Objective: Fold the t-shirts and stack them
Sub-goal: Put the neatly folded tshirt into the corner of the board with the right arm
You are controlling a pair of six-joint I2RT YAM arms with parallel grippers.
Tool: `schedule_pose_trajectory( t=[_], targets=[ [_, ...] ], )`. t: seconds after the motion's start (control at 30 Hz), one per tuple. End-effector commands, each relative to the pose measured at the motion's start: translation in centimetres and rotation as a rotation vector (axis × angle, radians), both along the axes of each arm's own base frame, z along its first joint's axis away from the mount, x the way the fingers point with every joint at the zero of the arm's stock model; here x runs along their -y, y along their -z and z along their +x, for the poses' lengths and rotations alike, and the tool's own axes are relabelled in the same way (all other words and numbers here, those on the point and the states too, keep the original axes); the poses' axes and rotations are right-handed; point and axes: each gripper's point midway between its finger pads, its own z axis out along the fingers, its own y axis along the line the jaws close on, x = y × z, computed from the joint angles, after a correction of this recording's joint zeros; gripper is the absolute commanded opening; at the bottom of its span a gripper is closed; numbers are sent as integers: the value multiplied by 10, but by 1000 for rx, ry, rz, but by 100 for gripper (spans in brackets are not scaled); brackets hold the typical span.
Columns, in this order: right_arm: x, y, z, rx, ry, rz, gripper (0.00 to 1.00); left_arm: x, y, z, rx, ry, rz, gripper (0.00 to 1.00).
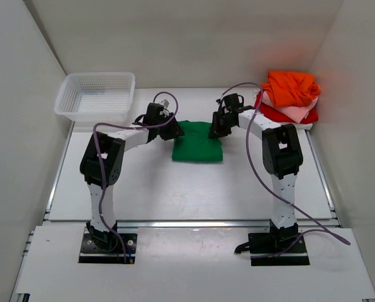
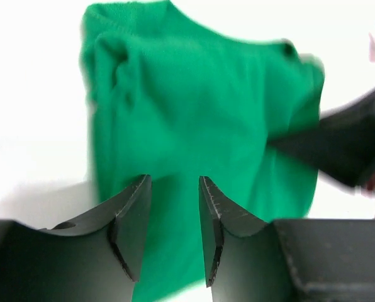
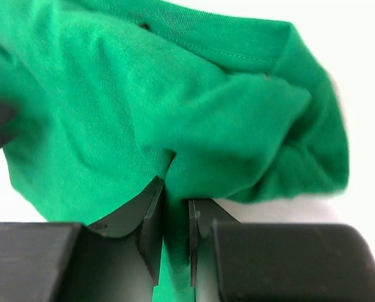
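Note:
A folded bright green t-shirt (image 1: 197, 143) lies on the table between my two grippers. My left gripper (image 1: 173, 130) is at the shirt's left edge; in the left wrist view (image 2: 173, 207) its jaws stand open over the green cloth (image 2: 194, 119) with nothing between them. My right gripper (image 1: 218, 128) is at the shirt's far right corner; in the right wrist view (image 3: 173, 217) it is shut on a pinched fold of the green shirt (image 3: 175, 100). An orange shirt (image 1: 291, 87) lies on pale pink (image 1: 296, 113) and red shirts (image 1: 282, 115) at the back right.
A white plastic mesh basket (image 1: 96, 94) stands at the back left. White walls close in the table on the left, right and back. The arm bases are at the near edge.

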Motion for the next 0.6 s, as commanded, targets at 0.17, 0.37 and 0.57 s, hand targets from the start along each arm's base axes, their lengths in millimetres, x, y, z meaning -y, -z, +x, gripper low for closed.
schedule_pose_trajectory(
  t=[0.17,0.37,0.57],
  targets=[
    [118,-96,65,550,-57,-595,0,-42,-82,-57,143,-13,-57,47],
    [181,-161,86,711,47,-626,0,-56,-101,-70,194,-19,-67,47],
    [253,-219,111,821,125,-617,0,-56,-83,-76,157,4,-53,47]
  ],
)
